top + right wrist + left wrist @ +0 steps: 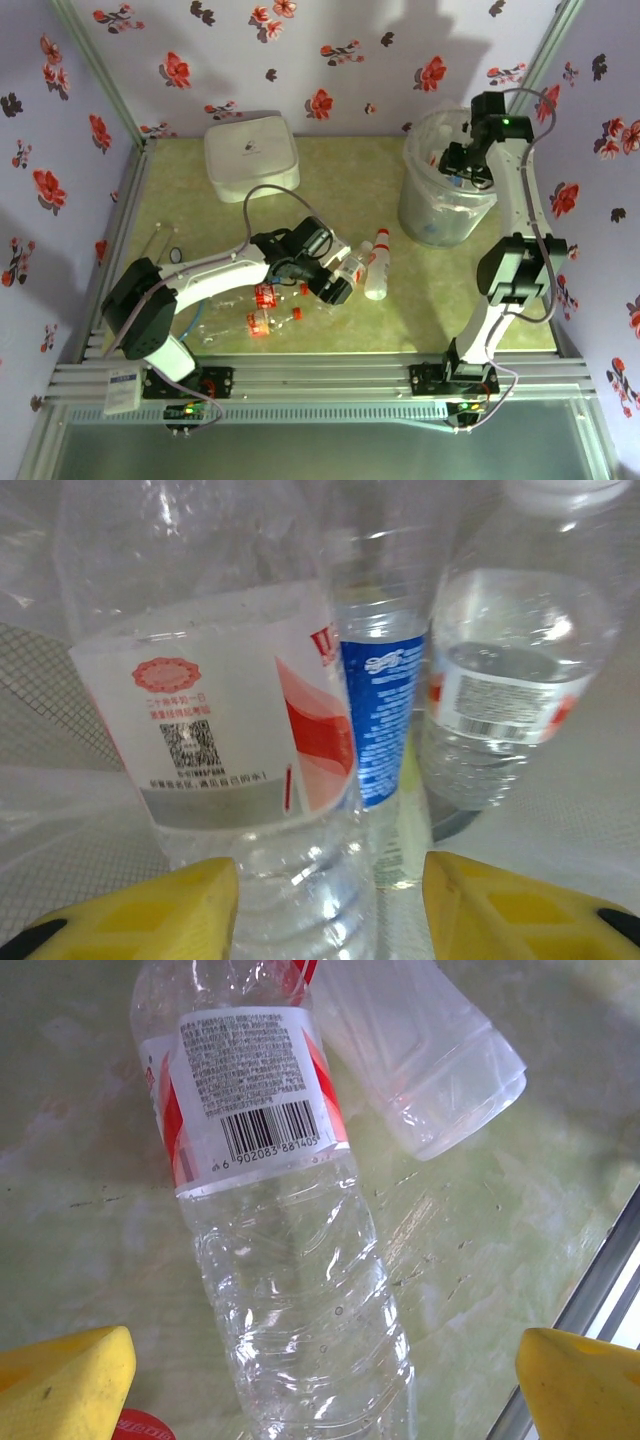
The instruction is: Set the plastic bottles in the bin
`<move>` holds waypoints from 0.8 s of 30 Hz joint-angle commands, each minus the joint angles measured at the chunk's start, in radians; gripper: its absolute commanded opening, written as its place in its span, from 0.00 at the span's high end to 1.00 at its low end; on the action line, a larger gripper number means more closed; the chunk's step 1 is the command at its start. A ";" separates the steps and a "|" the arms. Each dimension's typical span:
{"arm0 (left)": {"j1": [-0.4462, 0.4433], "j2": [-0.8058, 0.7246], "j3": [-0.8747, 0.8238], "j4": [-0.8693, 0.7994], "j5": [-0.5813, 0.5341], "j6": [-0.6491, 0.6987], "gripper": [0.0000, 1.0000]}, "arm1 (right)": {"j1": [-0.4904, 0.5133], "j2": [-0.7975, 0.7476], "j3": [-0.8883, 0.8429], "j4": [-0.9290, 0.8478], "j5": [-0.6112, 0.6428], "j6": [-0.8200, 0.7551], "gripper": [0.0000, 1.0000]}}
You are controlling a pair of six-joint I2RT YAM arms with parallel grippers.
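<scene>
Over the middle of the table my left gripper point(335, 285) is open. A clear plastic bottle point(290, 1290) with a red label lies on the table between its yellow fingertips point(60, 1380), touched by neither. A second clear bottle point(420, 1050) lies just past it. More plastic bottles point(377, 265) lie around the gripper. My right gripper point(462, 165) hangs inside the bin point(420, 215), open. A red-and-white-labelled bottle point(220, 730) rests against its left finger point(150, 910), with a gap to the right finger. A blue-labelled bottle point(385, 710) and another bottle point(510, 680) stand behind it.
A white rounded square box point(252, 155) sits at the back left. Small red-labelled bottles point(260, 310) lie near the front edge by the left arm. A metal rail point(600, 1290) runs close to my left gripper's right finger. Flowered walls enclose the table.
</scene>
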 commanded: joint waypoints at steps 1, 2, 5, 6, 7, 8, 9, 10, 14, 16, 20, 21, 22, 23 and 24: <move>-0.009 -0.014 -0.019 0.012 -0.014 0.008 0.02 | 0.004 0.024 -0.023 0.033 -0.077 -0.002 0.46; -0.009 -0.012 -0.020 0.017 -0.016 0.008 0.02 | 0.012 0.035 -0.028 0.028 -0.084 -0.009 0.47; -0.009 -0.003 -0.015 0.019 -0.014 0.004 0.02 | 0.015 0.039 -0.089 0.068 -0.172 -0.008 0.54; -0.009 -0.001 -0.014 0.018 -0.015 0.004 0.02 | 0.013 0.037 -0.107 0.082 -0.192 -0.002 0.58; -0.009 -0.002 -0.017 0.016 -0.014 0.005 0.02 | 0.011 0.033 -0.122 0.095 -0.219 0.004 0.62; -0.009 -0.004 -0.019 0.016 -0.014 0.007 0.02 | 0.011 0.032 -0.137 0.108 -0.251 0.016 0.66; -0.009 -0.006 -0.022 0.017 -0.015 0.007 0.02 | 0.011 0.029 -0.149 0.123 -0.275 0.028 0.70; -0.009 -0.007 -0.024 0.017 -0.015 0.009 0.02 | 0.013 0.028 -0.168 0.143 -0.297 0.042 0.72; -0.009 0.004 -0.013 0.017 -0.020 0.010 0.02 | 0.016 0.068 -0.199 0.177 -0.286 0.062 0.73; -0.009 0.005 -0.009 0.011 -0.021 0.010 0.02 | 0.018 0.101 -0.205 0.167 -0.272 0.056 0.74; -0.009 -0.004 -0.023 0.011 -0.029 0.009 0.01 | 0.031 0.126 -0.240 0.160 -0.182 0.045 0.78; -0.009 -0.005 -0.026 0.013 -0.030 0.009 0.01 | 0.036 0.128 -0.245 0.158 -0.160 0.042 0.78; -0.010 -0.004 -0.027 0.013 -0.031 0.008 0.01 | 0.045 0.130 -0.245 0.148 -0.124 0.037 0.78; -0.009 -0.001 -0.023 0.013 -0.031 0.010 0.01 | 0.054 0.130 -0.245 0.134 -0.091 0.030 0.78; -0.009 0.003 -0.020 0.011 -0.031 0.012 0.01 | 0.060 0.129 -0.244 0.127 -0.073 0.027 0.78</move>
